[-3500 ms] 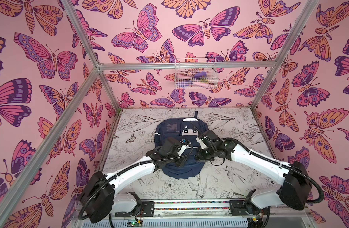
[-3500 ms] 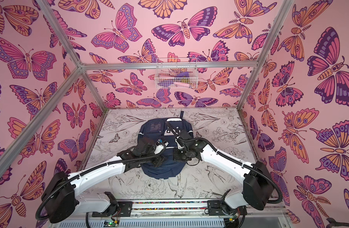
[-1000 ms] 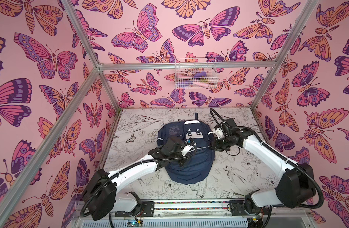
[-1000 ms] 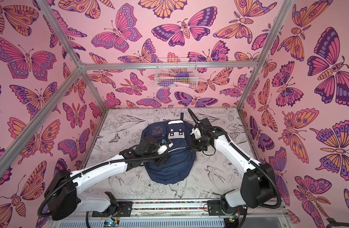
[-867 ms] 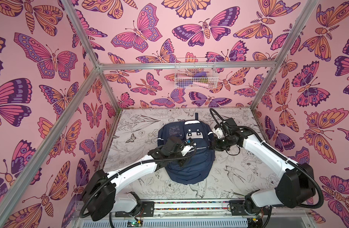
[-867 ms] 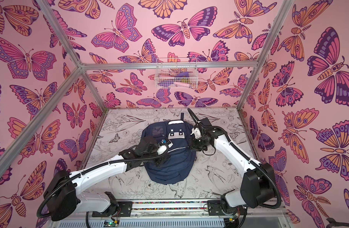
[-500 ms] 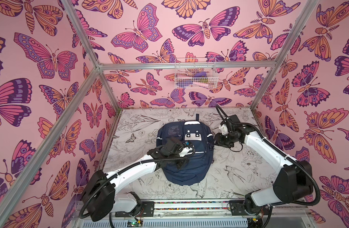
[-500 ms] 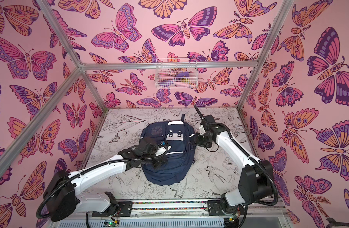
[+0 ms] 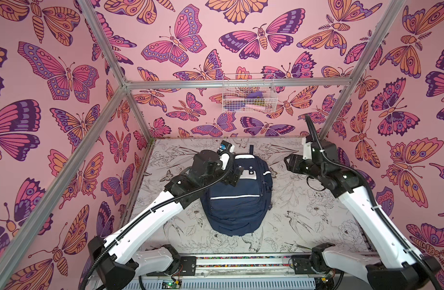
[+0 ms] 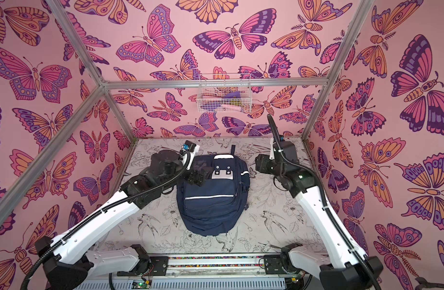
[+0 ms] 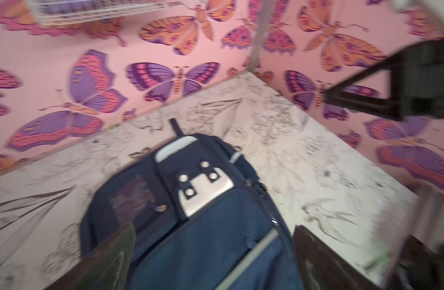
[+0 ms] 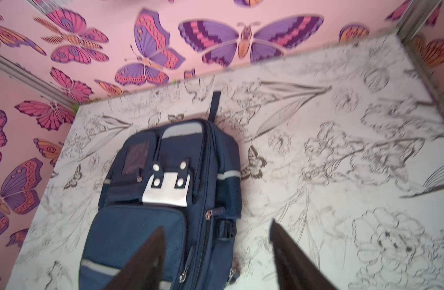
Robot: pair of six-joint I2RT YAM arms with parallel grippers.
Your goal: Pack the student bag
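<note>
The student bag [image 9: 237, 200] [image 10: 210, 200], navy blue with white stripes and a white patch, lies flat on the middle of the table, its top loop toward the back wall. All its zips that show look closed. My left gripper [image 9: 234, 177] [image 10: 197, 178] hovers open over the bag's upper left part, holding nothing. In the left wrist view its fingers [image 11: 110, 261] stand wide apart above the bag [image 11: 203, 238]. My right gripper [image 9: 288, 162] [image 10: 259, 163] hangs open and empty to the right of the bag's top. In the right wrist view, the bag [image 12: 140, 226] lies to the left, ahead of its spread fingers [image 12: 291, 256].
A white wire basket [image 9: 248, 96] [image 10: 224, 96] with a few small items hangs on the back wall above the table. Butterfly-patterned walls and metal frame posts close the table in on three sides. The right arm [image 11: 416, 82] shows in the left wrist view.
Both grippers have opened and let go of the bag. The right arm has lifted and drawn back to the right; the left gripper has risen over the bag's top. The bag has settled flat.
</note>
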